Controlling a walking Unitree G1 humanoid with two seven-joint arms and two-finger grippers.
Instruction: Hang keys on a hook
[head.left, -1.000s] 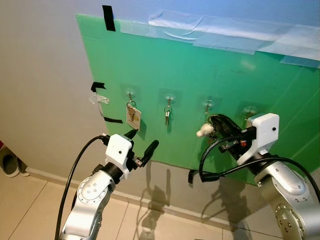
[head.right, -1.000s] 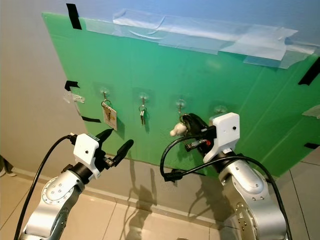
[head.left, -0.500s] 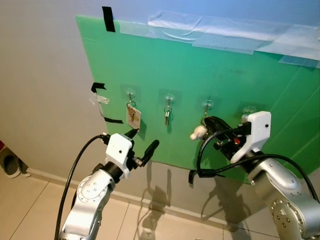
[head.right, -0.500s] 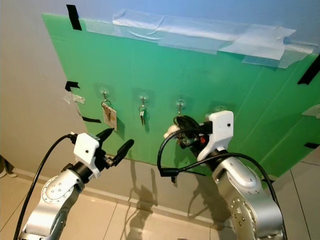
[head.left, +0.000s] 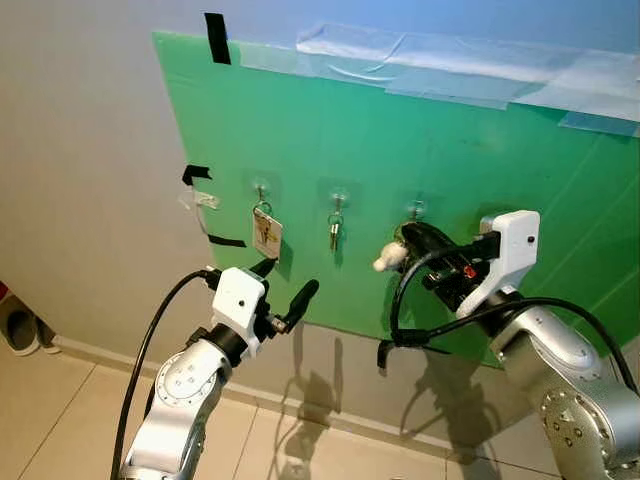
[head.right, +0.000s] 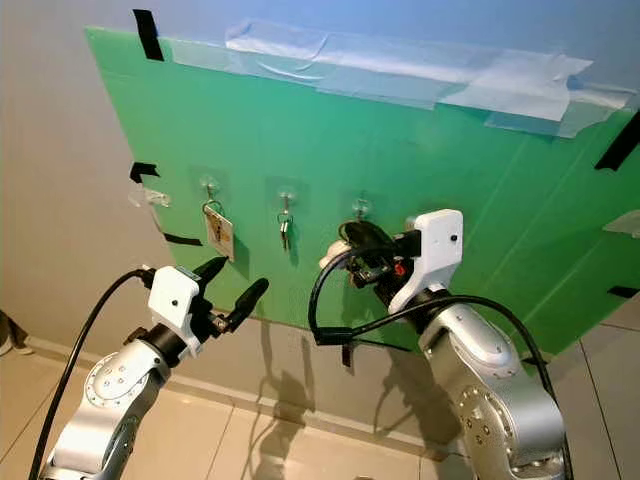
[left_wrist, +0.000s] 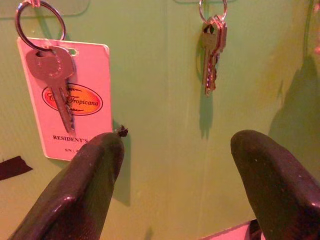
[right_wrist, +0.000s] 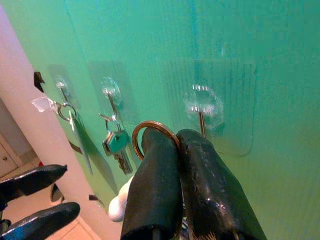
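The right tool has its two black fingers pressed together on a key ring, with a small white fob hanging off below it. The third hook, a clear stick-on one, sits just beside and slightly above the fingertips in the right wrist view. The ring's open loop stands to one side of the hook's metal stem, near it but apparently not yet over it. The coming move turns on that gap: the ring likely has to shift sideways and lift so its loop clears the hook's tip, then drop.

The left tool is spread wide and holds nothing, low near the board's bottom left corner, below the tagged key on the first hook. A key pair hangs on the second.

All hooks sit in a row across the middle of the green board, taped to a grey wall above a tiled floor.
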